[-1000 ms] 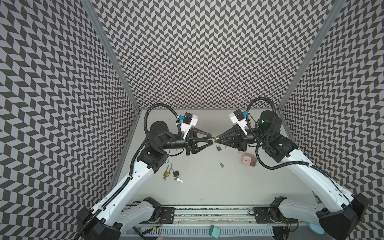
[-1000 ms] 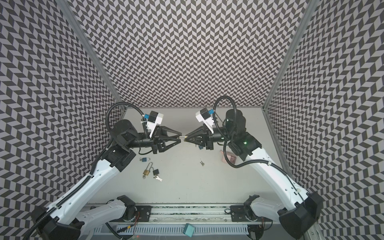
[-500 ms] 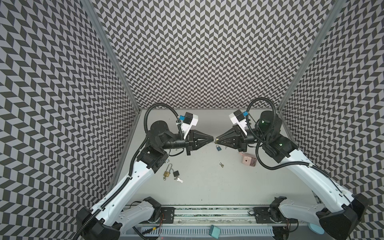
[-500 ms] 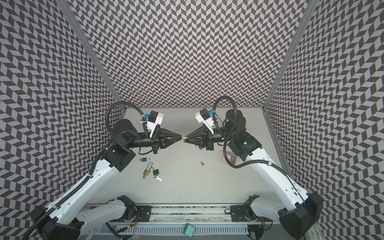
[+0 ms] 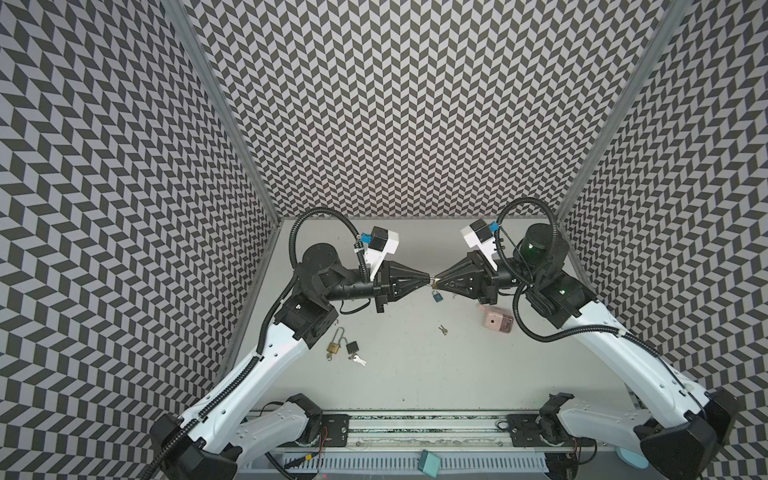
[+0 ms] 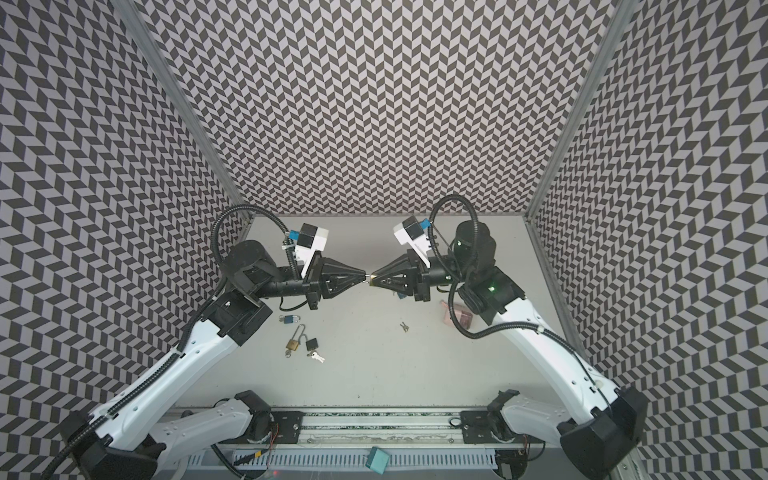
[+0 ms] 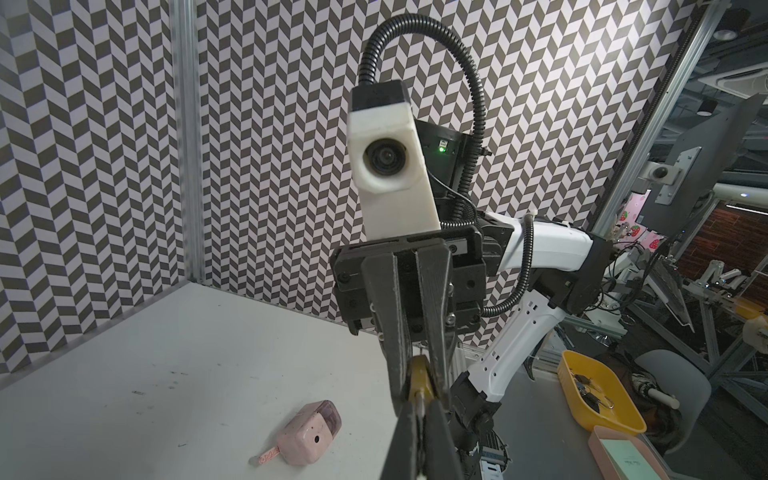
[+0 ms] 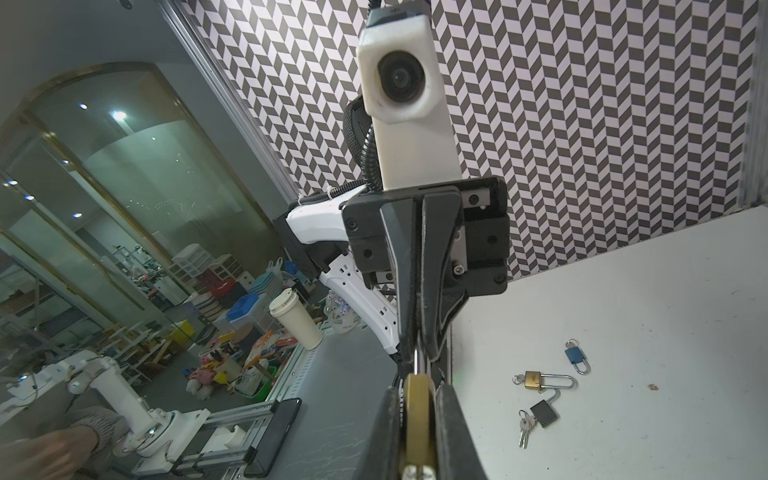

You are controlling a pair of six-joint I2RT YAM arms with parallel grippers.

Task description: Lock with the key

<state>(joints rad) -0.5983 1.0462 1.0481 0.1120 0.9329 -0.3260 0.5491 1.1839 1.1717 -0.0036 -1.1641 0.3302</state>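
Mid-frame in both top views we meet tip to tip: our left gripper [image 5: 427, 279] is pinched tight on the key [image 8: 415, 361], its shank pointing right into the brass padlock [image 8: 419, 409] clamped in our right gripper [image 5: 439, 281].

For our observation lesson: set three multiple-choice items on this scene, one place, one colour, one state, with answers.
1. Where is the pink sharpener? A on the table by the right arm; B held in the air; C on the front rail.
2. Colour of the padlock in the right claw? A blue; B black; C brass.
3. The left claw is: A wide open; B shut on the key; C on the table.
1 A, it lies on the tabletop; 2 C, brass shows in its grip; 3 B, its tips pinch the key.
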